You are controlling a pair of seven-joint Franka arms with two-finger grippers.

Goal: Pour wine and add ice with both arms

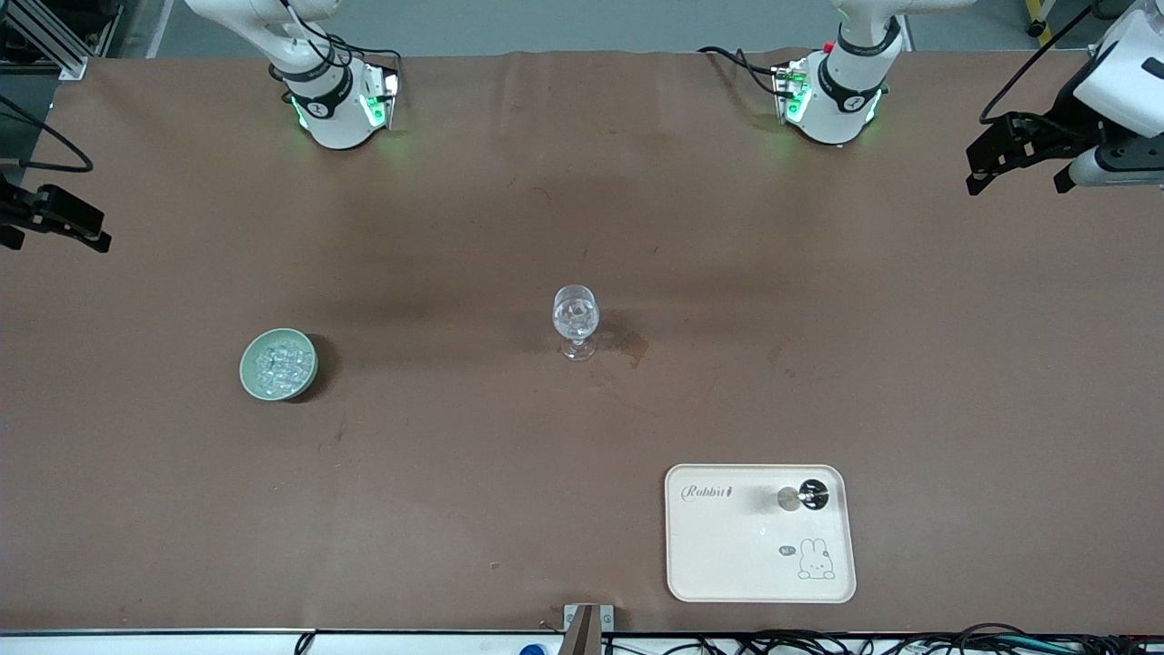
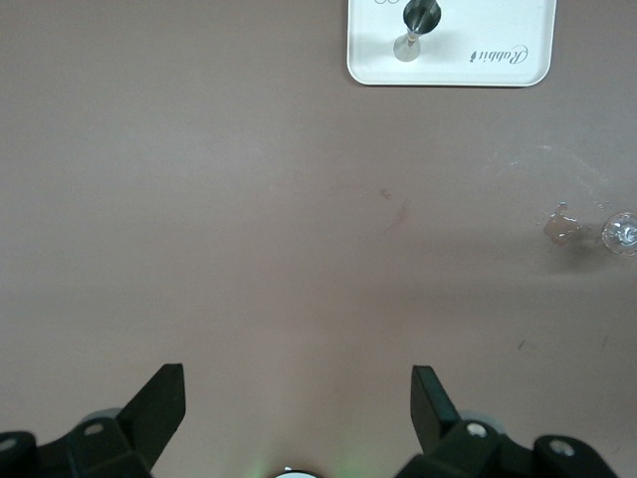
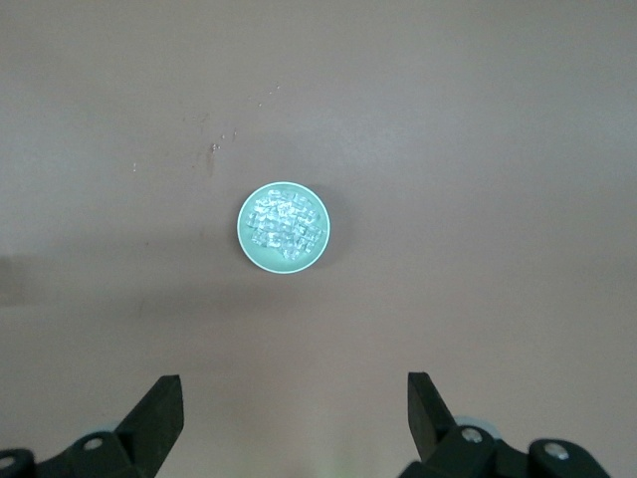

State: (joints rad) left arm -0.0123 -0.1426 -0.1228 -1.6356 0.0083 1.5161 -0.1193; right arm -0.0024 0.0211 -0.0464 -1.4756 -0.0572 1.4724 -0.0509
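Note:
A clear stemmed glass [image 1: 576, 320] stands at the table's middle; glints show inside it. A pale green bowl [image 1: 247, 368] of ice [image 1: 280, 364] sits toward the right arm's end. A dark, shiny cup stands on a cream tray [image 1: 727, 546], nearer the front camera. My left gripper [image 1: 1014, 155] is open and empty, high over the left arm's end of the table. In its wrist view [image 2: 299, 398] the tray [image 2: 458, 25], cup [image 2: 418, 14] and glass [image 2: 622, 234] show. My right gripper [image 1: 55, 218] is open and empty; its wrist view [image 3: 294, 403] shows the bowl [image 3: 243, 231] with ice [image 3: 286, 224].
A brown cloth [image 1: 455, 509] covers the table. A small wet stain [image 1: 629, 347] lies beside the glass, toward the left arm's end. The two arm bases [image 1: 336, 100] stand along the table's edge farthest from the front camera. Cables run along the nearest edge.

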